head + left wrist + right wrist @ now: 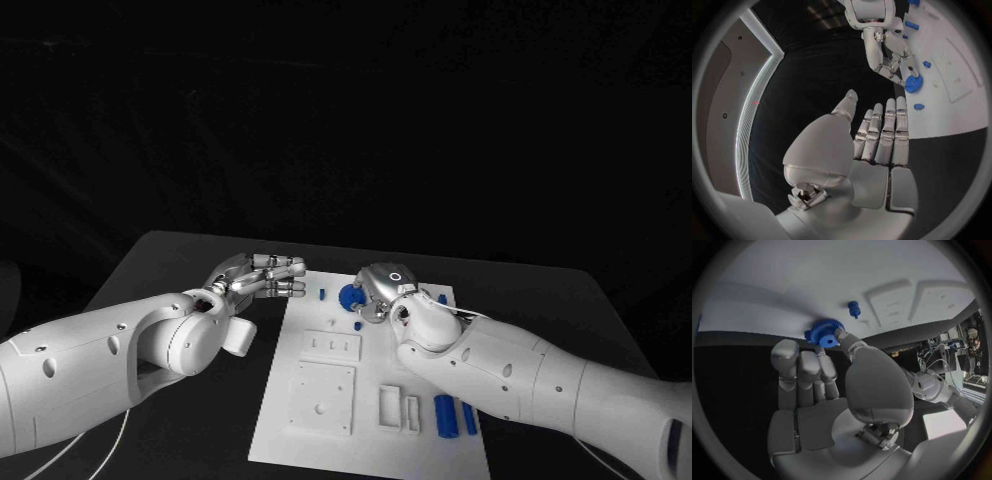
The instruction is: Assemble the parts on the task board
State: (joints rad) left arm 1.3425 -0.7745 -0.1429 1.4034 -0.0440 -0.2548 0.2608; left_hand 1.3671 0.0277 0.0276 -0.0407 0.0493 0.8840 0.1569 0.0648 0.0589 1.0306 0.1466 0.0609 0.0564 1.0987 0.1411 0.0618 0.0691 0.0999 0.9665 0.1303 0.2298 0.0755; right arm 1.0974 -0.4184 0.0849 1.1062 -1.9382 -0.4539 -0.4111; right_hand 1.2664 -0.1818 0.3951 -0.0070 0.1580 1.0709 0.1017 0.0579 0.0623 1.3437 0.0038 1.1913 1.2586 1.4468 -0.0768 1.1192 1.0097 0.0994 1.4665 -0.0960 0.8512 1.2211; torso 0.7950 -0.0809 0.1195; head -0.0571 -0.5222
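Observation:
The white task board (325,425) lies in the middle of the table. A blue gear (351,297) sits near its far edge. My right hand (387,288) is over it, and in the right wrist view its thumb and a finger pinch the gear (823,333) at the rim. A small blue peg (356,323) stands just nearer on the board (786,290). My left hand (260,280) hovers off the board's far left corner with its fingers stretched out flat and nothing in them (873,145). The left wrist view shows the right hand (886,55) on the gear (912,83).
Two blue bars (444,412) (466,420) lie at the board's near right, beside white raised blocks (394,405). Recessed white plates (325,395) lie on the board's left half. Another small blue piece (919,106) sits near the board's far edge. Black table surrounds the board.

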